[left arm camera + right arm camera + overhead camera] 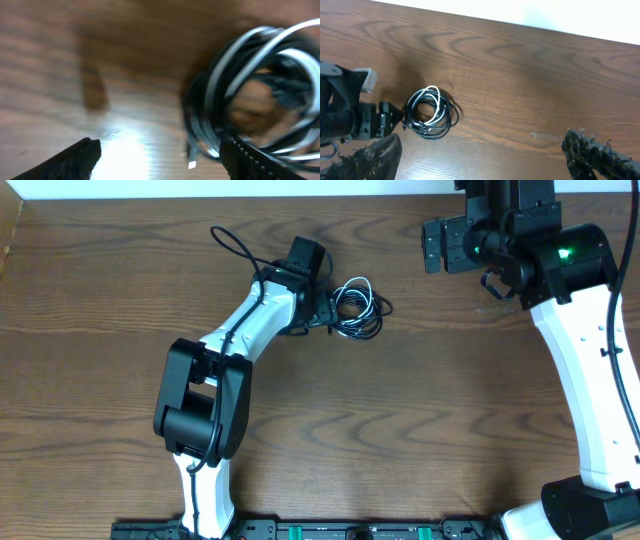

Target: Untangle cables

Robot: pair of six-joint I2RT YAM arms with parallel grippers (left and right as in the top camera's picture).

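Overhead, I see the cables point(360, 308) lying in one tight coil, my left gripper point(328, 312) just beside it. Left wrist: jaws apart, nothing gripped. Right wrist: the right gripper point(482, 157) gapes wide, well apart from the coil. I judge untangling not yet begun.

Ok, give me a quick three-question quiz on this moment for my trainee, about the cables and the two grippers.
1. True or false: the right gripper is shut on the cables.
2. Which is closest to the cables? A) the left gripper B) the right gripper C) the left arm's base
3. Fill in: the cables lie in a small ___ on the table.
Key: 1 false, it is open and well apart from them. 2 A. 3 coil.
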